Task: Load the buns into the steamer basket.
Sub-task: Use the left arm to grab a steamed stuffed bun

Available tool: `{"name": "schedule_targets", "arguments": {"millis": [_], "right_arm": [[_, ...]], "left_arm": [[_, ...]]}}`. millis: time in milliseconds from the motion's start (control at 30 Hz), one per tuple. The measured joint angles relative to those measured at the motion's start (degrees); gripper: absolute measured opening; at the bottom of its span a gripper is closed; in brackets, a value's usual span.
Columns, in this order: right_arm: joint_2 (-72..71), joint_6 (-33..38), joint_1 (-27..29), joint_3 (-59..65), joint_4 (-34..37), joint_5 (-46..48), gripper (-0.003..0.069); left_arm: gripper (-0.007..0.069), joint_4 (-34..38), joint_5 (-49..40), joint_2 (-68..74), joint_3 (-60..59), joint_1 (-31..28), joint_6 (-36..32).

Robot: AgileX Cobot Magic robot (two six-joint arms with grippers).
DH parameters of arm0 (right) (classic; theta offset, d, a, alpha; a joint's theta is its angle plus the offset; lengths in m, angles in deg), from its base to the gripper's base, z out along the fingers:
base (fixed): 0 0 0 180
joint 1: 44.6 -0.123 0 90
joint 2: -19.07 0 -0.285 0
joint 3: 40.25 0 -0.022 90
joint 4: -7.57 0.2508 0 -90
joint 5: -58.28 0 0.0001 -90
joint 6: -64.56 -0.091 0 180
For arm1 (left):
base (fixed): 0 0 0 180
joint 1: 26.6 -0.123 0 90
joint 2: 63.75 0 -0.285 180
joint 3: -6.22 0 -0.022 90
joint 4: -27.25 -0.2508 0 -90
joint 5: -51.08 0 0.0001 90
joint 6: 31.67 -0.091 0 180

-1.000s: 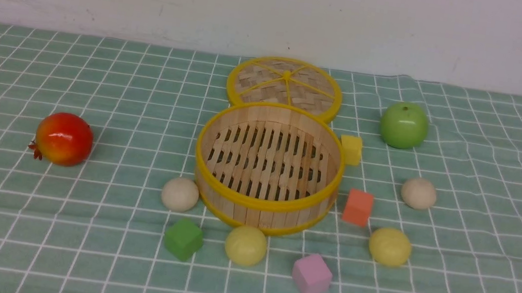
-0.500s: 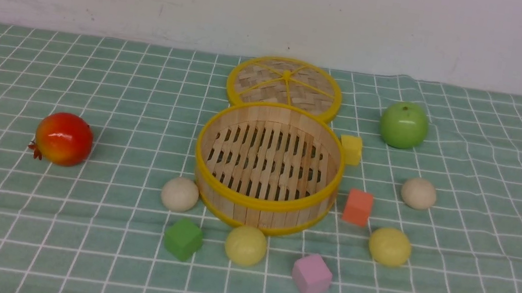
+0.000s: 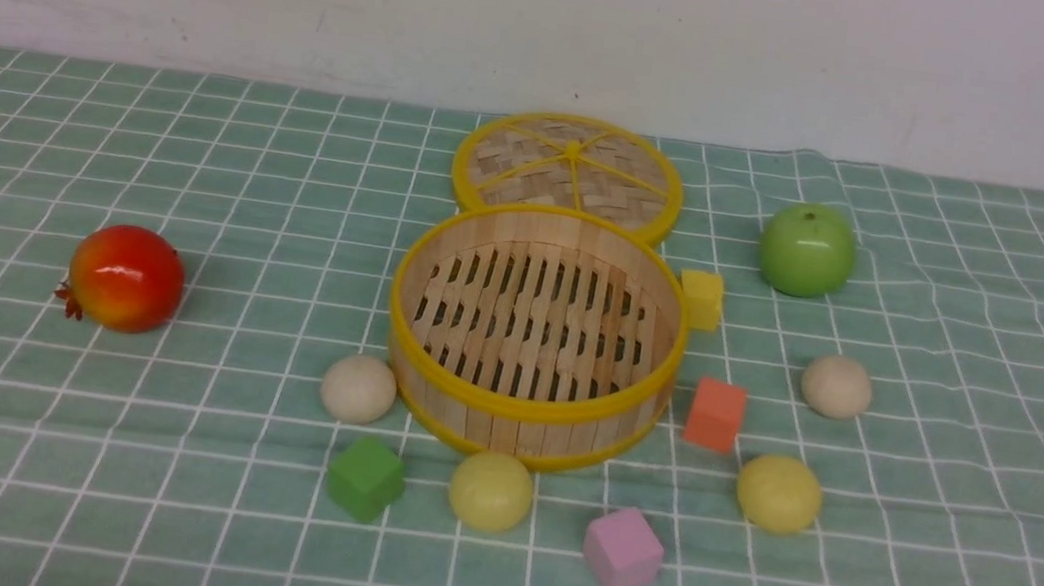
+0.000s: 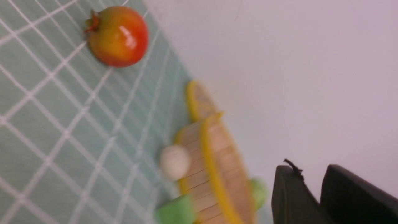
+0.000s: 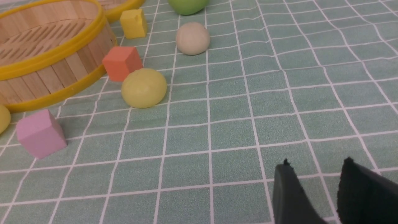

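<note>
With the lid [image 3: 568, 170] set off at 12 o'clock so the basket [image 3: 526, 413] lies open, we find all four buns [image 3: 491, 491] on the desk [image 3: 57, 454] from its 3 to 8 o'clock, the left end effector [image 4: 311, 169] and right end effector [image 5: 317, 161] slightly parted, empty, ready to grasp.

No text, label, brand, number or sign can be read in any view. The steamer basket [image 3: 519, 429] shows bare wooden slats and plain yellow rims, and its woven lid [image 3: 518, 171] is unmarked too. The buns [image 3: 358, 388], the coloured cubes [image 3: 622, 550], the green apple [image 3: 807, 250] and the pomegranate [image 3: 127, 277] have plain surfaces. The cloth [image 3: 159, 447] on the tabletop carries only a white grid on green.
</note>
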Motion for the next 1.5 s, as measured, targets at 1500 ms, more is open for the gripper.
{"name": "schedule_targets", "arguments": {"millis": [1500], "right_arm": [[0.00, 0.00, 0.00, 0.00, 0.00, 0.00, 0.0240]], "left_arm": [[0.0002, -26.56, -52.34, 107.14, 86.96, 13.06, -50.74]]}}
